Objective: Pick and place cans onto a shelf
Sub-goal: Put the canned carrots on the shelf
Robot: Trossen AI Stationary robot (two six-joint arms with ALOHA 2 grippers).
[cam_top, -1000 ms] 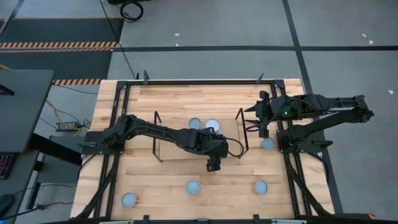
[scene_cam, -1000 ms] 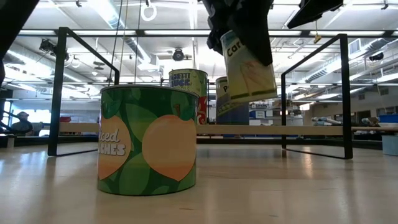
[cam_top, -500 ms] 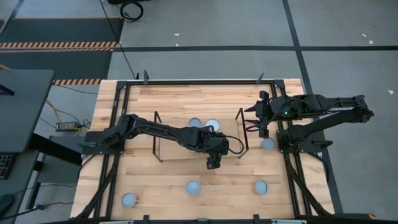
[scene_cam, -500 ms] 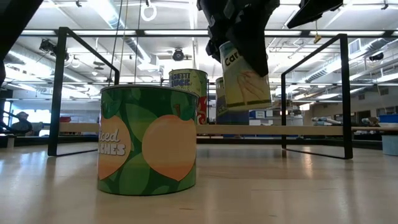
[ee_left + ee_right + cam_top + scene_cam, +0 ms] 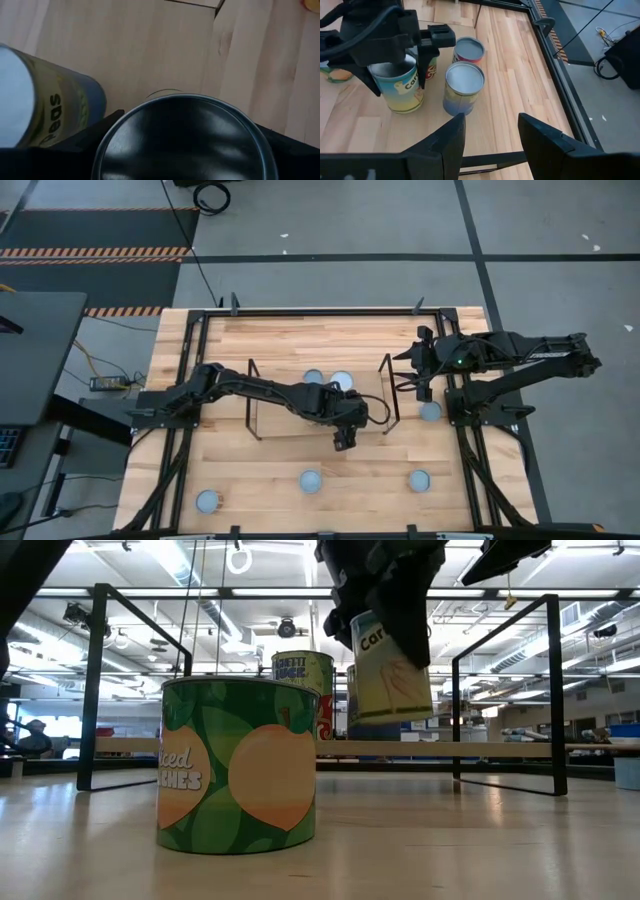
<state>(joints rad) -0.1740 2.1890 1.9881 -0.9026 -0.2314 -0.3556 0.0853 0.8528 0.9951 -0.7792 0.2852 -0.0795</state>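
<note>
From low down I see a green peach can (image 5: 238, 766) nearest on the table; behind it my left gripper (image 5: 385, 585) is clamped on a yellow-labelled can (image 5: 392, 665), held above the shelf (image 5: 430, 749). Overhead shows my right gripper (image 5: 410, 370), fingers apart, beside the shelf's end.

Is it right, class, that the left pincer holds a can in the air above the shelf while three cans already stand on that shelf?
Yes: three cans stand on the shelf, as the right wrist view shows. The rest holds: the left pincer grips a can in the air above it.
</note>
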